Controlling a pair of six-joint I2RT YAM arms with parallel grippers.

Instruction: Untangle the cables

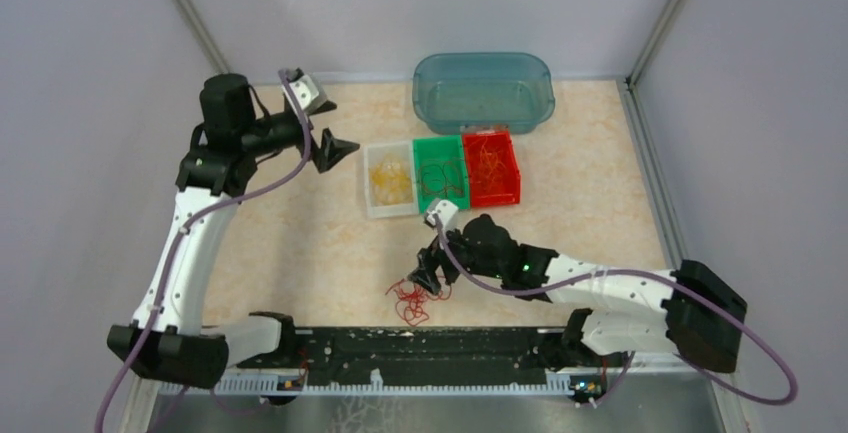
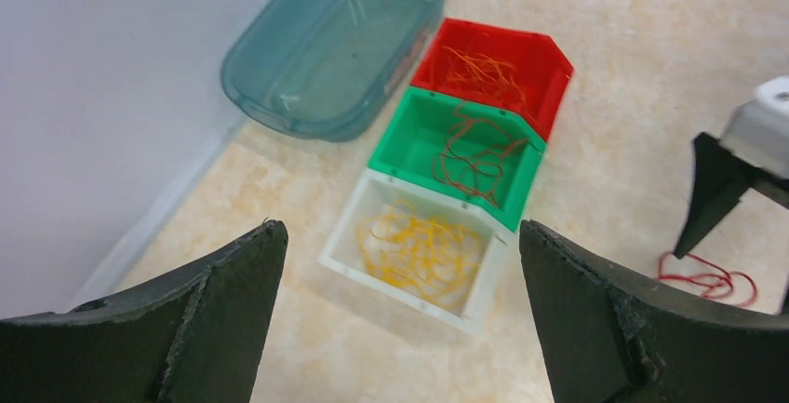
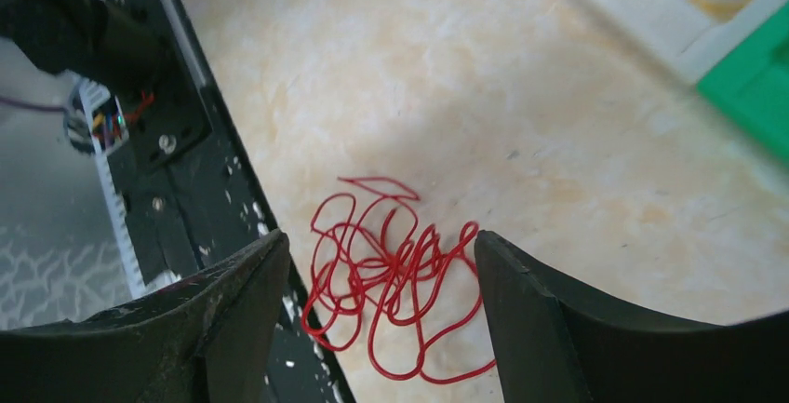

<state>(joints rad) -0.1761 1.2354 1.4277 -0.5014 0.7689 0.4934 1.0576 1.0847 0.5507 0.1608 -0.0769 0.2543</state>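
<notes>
As we look down from above, the pale marbled table takes up the middle of the view, and its biggest load is a teal tub at the far edge, long side running left to right. Next in size, the left arm rises tall along the left side, while the right arm lies low, stretched leftward from its base. Just nearer than the tub, a white bin, a green bin and a red bin stand in a touching row, left to right, each with its long axis running near to far. We find the left gripper held high, left of the white bin, its jaws spread wide with nothing between them. The right gripper hangs low over the red clump, jaws apart and clamped on nothing; whether a fingertip touches a strand we cannot tell. That clump of cables lies on the bare table near the black rail, well apart from the bins, slightly wider across than deep, pointing no clear way. Yellow wires curl in the white bin, dark red wires in the green, orange wires in the red.
</notes>
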